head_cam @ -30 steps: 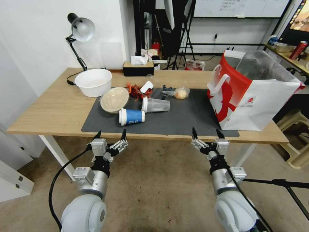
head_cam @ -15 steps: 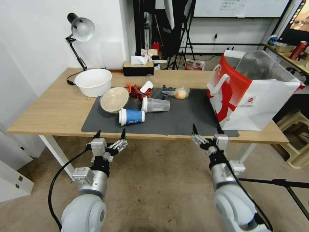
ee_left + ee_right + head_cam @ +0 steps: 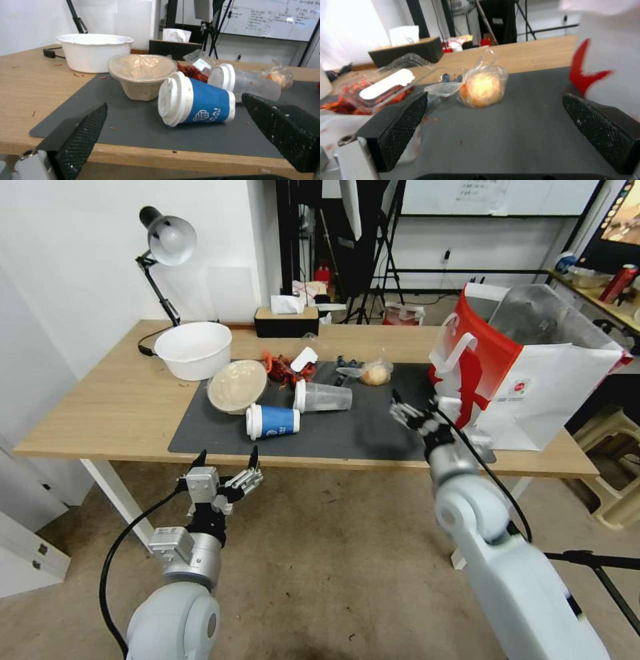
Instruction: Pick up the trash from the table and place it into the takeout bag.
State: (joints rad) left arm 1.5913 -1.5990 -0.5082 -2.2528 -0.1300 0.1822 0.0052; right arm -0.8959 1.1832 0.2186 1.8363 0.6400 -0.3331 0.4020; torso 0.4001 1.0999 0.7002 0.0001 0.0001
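Head view: takeout bag (image 3: 533,387) stands upright on the counter (image 3: 100,407), at the right end of the dark grey mat (image 3: 373,430). Trash sits on the mat's left half: a beige bowl (image 3: 237,385) standing upright, a blue paper cup (image 3: 272,421) lying down, a clear plastic cup (image 3: 323,397) lying just behind it, red leftovers (image 3: 283,367), and a small clear plastic bag of food (image 3: 375,373) farther right. The right pincer (image 3: 415,410) reaches over the mat beside the takeout bag, empty. The left pincer (image 3: 227,460) hangs below the counter's front edge, spread wide, holding nothing.

Left wrist view: both fingers (image 3: 83,132) stand wide apart, framing the blue paper cup (image 3: 195,101) and beige bowl (image 3: 141,75).

Right wrist view: the fingers (image 3: 405,125) gape wide, the food bag (image 3: 483,87) between them farther off, untouched.
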